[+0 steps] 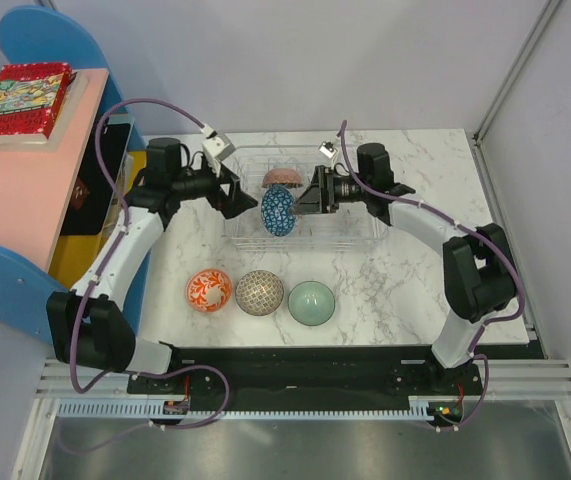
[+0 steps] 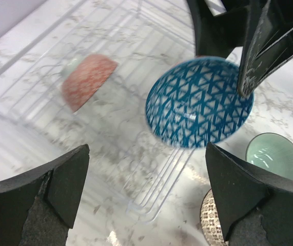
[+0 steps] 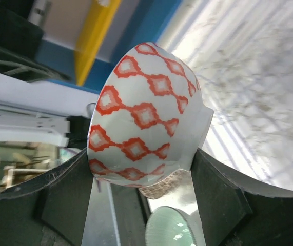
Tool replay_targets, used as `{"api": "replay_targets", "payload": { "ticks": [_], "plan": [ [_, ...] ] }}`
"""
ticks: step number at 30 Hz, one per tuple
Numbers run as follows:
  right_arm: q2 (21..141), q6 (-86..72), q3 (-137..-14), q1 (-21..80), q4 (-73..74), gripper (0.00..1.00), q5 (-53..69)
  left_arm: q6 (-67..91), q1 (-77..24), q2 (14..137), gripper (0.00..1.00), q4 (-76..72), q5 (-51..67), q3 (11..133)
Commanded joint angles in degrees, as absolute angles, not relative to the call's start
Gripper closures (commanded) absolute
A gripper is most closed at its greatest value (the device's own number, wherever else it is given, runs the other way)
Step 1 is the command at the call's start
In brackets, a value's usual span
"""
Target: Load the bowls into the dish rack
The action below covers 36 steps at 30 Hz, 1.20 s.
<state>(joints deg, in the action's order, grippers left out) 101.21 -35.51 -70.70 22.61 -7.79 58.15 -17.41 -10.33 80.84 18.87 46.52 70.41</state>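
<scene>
The clear dish rack (image 1: 355,225) stands at the back middle of the table, with a reddish-brown bowl (image 1: 282,177) on edge inside it. My right gripper (image 1: 303,197) is shut on the blue-and-white patterned bowl (image 1: 278,210) and holds it on edge over the rack's left part. In the right wrist view its outside (image 3: 146,113) is white with red diamonds, between the fingers (image 3: 220,197). My left gripper (image 1: 235,196) is open and empty, just left of that bowl (image 2: 199,102). The orange-red floral bowl (image 1: 209,291), beige lattice bowl (image 1: 260,293) and mint-green bowl (image 1: 311,302) sit in a row in front.
A pink shelf with blue ends (image 1: 25,190) stands left of the table, with a patterned book (image 1: 20,100) on top and a yellow part (image 1: 75,255) below. White walls close the back and right. The table's right edge (image 1: 500,230) is near the right arm.
</scene>
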Motion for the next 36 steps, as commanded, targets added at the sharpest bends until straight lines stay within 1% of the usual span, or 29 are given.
{"api": "replay_targets", "payload": {
  "ticks": [1,3,5,7,11,13,20,26,36],
  "plan": [
    [96.51,-19.62,-79.69,21.80,8.03,1.00,49.07,-15.91,-3.54,74.98,0.00,20.92,46.23,68.31],
    [96.77,-12.70,-82.34,21.97,13.16,1.00,41.88,-16.69,-1.59,73.57,0.00,21.79,45.45,66.80],
    [97.12,-9.42,-85.07,22.06,16.95,1.00,37.90,-18.62,2.09,73.30,0.00,24.77,46.66,65.40],
    [97.73,-5.64,-87.43,22.15,20.19,1.00,32.99,-19.42,4.03,73.56,0.00,27.41,45.01,64.87],
    [100.10,1.47,-91.57,23.72,26.27,1.00,24.01,-20.56,7.46,74.44,0.00,28.48,45.95,62.41],
    [100.72,5.95,-94.04,24.95,29.60,1.00,17.45,-21.18,8.17,74.88,0.00,28.48,46.76,60.74],
    [101.95,14.40,-97.38,31.28,33.22,1.00,3.28,-21.45,8.96,74.36,0.00,26.37,48.07,57.66],
    [104.67,18.10,-99.84,34.98,36.21,1.00,-0.87,-20.22,9.23,72.16,0.00,24.26,47.46,55.55],
    [110.39,20.74,-105.02,37.70,39.28,1.00,-2.29,-19.78,9.49,71.46,0.00,22.77,47.46,53.79]
  ]
}}
